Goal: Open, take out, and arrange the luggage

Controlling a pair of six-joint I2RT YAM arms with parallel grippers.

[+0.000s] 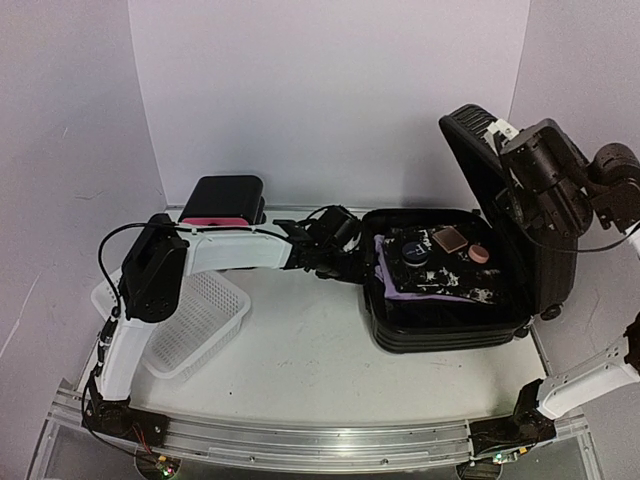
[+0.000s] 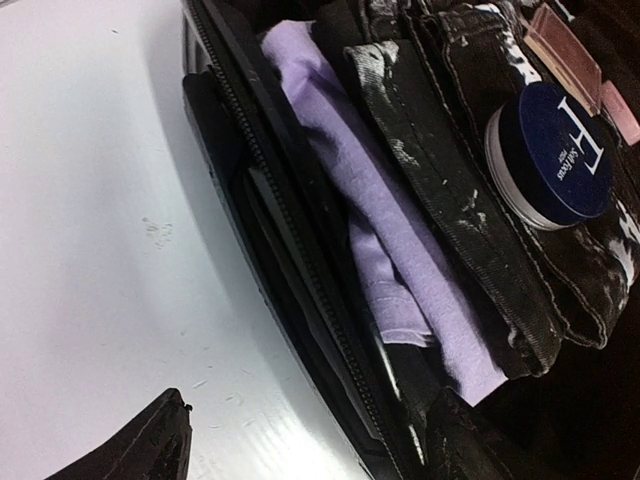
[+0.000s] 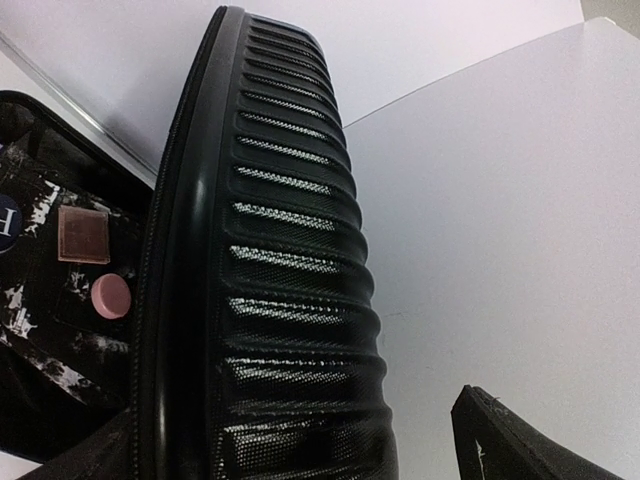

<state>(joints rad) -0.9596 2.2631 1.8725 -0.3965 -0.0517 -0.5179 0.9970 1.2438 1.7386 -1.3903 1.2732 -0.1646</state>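
White walls are closing in a white table (image 1: 300, 350) on three sides, and we are looking down on it from above. The luggage (image 1: 450, 335), a black ribbed hard-shell suitcase, is lying open at 3 o'clock on the table. Its lid (image 1: 470, 140) is standing nearly upright along the shell's 3 o'clock side.

The right gripper (image 1: 512, 195) is reaching in from 2 o'clock with its jaws spread wide around the lid's top edge. We are seeing a gap on the outer side, so it seems to be propping the lid up, not clamping it.

The left gripper (image 1: 350, 250) is sitting at the shell's 9 o'clock rim. Its jaws are apart and around the shell's wall, seemingly steadying the suitcase.

Inside, a folded purple cloth (image 2: 370, 200) is lying against that near wall. A black-and-white garment (image 2: 470, 200) is lying beside it, with a navy round tin (image 2: 555, 150), a square brown compact (image 1: 450, 239) and a small pink disc (image 1: 479, 252) resting on top.

A white mesh basket (image 1: 200, 320) is sitting at 9 o'clock, partly under the left arm. A small black box (image 1: 225, 200) with a pink drawer front is standing at 11 o'clock. Bare table at 6 o'clock is offering room to set items down, though the zippered rim is looking likely to snag cloth.
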